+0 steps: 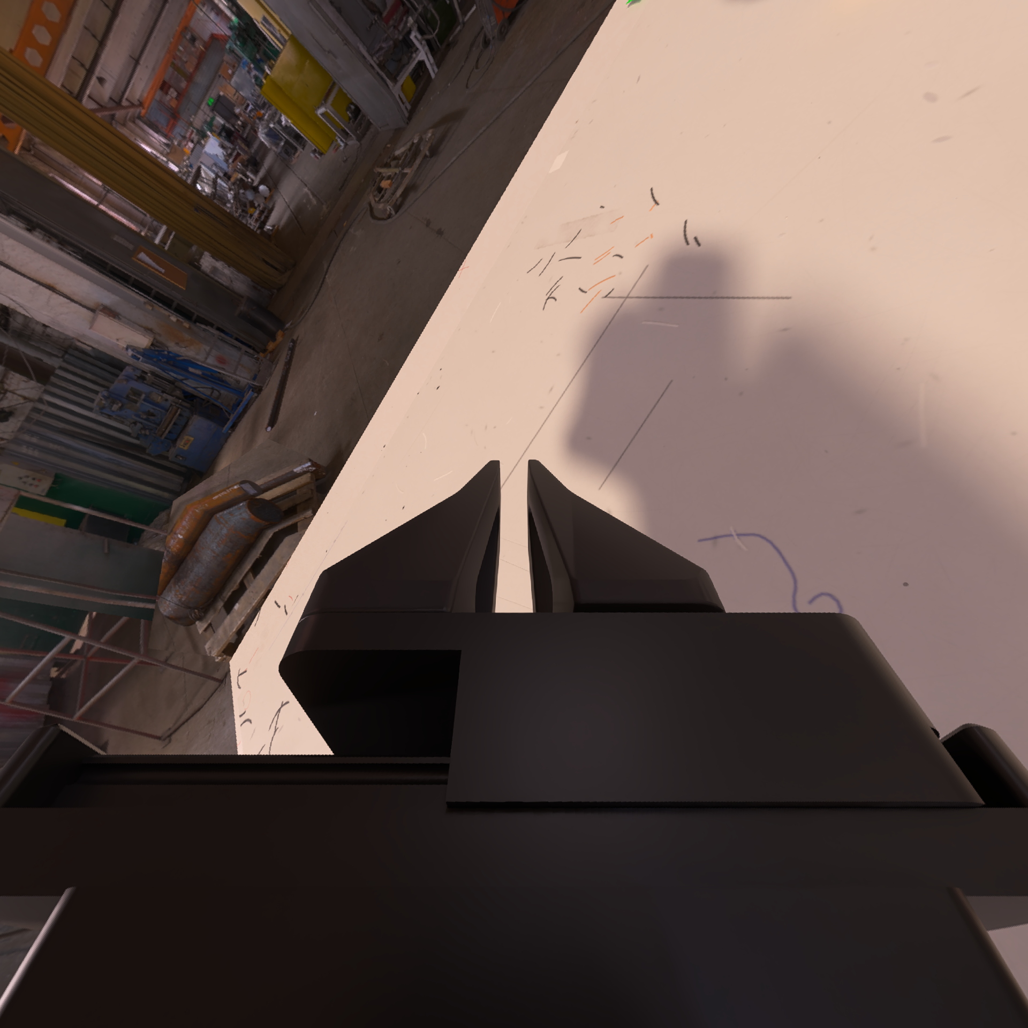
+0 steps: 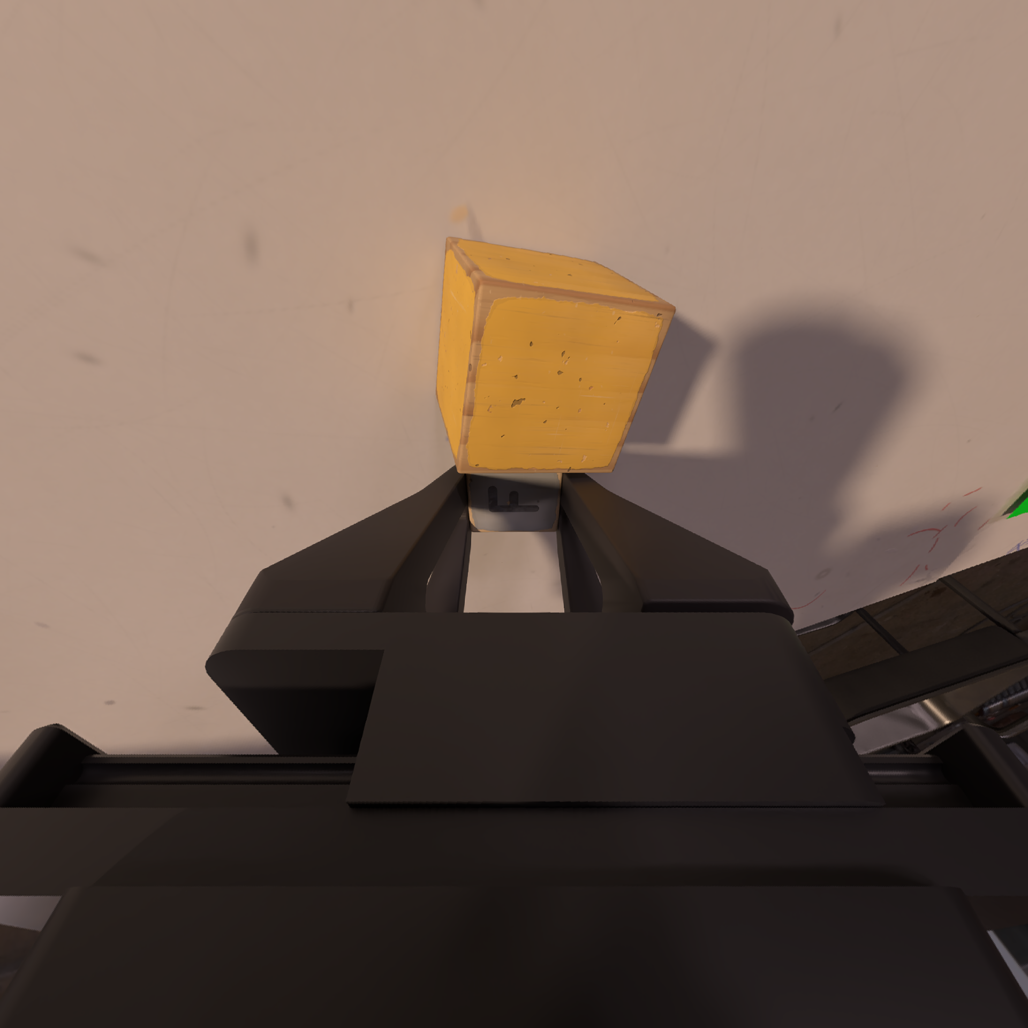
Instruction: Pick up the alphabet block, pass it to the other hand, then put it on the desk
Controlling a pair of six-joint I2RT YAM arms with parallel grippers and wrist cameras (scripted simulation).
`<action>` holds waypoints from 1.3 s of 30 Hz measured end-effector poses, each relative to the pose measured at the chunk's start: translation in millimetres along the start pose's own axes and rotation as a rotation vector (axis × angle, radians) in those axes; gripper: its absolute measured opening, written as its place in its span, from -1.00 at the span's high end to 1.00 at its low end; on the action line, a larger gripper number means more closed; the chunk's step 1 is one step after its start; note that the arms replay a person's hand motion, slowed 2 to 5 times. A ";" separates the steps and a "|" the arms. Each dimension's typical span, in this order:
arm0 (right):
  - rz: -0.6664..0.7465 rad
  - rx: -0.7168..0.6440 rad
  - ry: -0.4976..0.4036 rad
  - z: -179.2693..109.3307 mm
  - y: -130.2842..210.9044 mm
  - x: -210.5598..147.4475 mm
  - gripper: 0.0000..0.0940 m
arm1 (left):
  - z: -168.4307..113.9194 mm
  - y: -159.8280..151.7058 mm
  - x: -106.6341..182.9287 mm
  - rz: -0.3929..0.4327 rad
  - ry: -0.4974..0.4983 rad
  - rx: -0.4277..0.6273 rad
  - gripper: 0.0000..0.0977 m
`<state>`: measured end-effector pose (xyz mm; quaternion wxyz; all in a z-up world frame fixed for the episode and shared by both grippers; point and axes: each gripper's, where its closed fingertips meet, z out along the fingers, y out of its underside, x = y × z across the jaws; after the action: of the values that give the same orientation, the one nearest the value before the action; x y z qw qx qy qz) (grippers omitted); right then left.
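The alphabet block [image 2: 550,372] is a small grey-white block with a pale lettered face turned toward the camera. My right gripper [image 2: 512,478] is shut on it, its black fingers [image 2: 445,517] clamping its sides. A yellow-orange cube is beyond it on the beige desk [image 2: 222,278], casting a shadow to its right. I cannot tell whether the block touches the desk. My left gripper [image 1: 513,464] is shut and empty, its fingers nearly together above the desk [image 1: 779,167]. The block does not show in the left wrist view.
In the left wrist view the desk's edge [image 1: 445,311] runs diagonally, with a workshop floor beyond it on the left. Pen scribbles [image 1: 601,261] mark the desk. A green thing [image 2: 1021,500] and a dark wooden ledge [image 2: 918,628] lie at the right of the right wrist view.
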<state>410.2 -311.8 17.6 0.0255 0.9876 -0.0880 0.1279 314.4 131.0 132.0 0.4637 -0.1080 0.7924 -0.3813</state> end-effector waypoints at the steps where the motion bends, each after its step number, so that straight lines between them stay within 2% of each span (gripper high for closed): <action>1: 0.003 -0.002 -0.002 -0.2 -0.6 -0.2 0.47 | -0.5 -0.4 -0.1 0.000 0.000 0.001 0.83; 8: 0.033 -0.035 -0.015 -1.3 -0.4 -0.2 0.46 | -4.1 -2.1 -2.3 -0.003 -0.003 0.005 0.78; 9: 0.039 -0.043 -0.016 -1.8 0.8 -0.4 0.40 | -4.7 -1.5 -4.1 -0.007 -0.009 0.003 0.77; 12: 0.060 -0.059 -0.017 -4.4 3.8 -0.2 0.00 | -7.3 2.7 -14.3 -0.027 -0.047 -0.013 0.76; 13: 0.066 -0.059 -0.015 -6.0 4.4 0.1 -0.07 | -8.7 4.8 -19.4 -0.037 -0.067 -0.020 0.74; 18: 0.109 0.014 0.032 -23.7 4.7 5.0 -0.13 | -21.1 16.0 -55.1 -0.114 -0.207 -0.041 0.65; 24: 0.201 0.238 0.120 -61.0 -8.4 10.9 -0.19 | -44.5 33.0 -95.2 -0.221 -0.342 -0.047 0.51; 31: 0.287 0.584 0.159 -116.5 -50.0 -4.8 -0.22 | -58.2 62.7 -104.7 -0.292 -0.304 -0.130 0.33; 35: 0.282 0.776 0.127 -148.2 -84.3 -29.9 -0.22 | -59.4 73.2 -110.1 -0.284 -0.290 -0.175 0.31; 39: 0.219 0.939 0.040 -174.6 -125.0 -66.0 -0.22 | -53.0 75.4 -115.3 -0.239 -0.277 -0.185 0.35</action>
<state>326.6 -165.2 165.9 -0.4350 0.8746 -0.1235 0.1748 347.8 270.0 168.9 0.5077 -0.2947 0.7343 -0.3409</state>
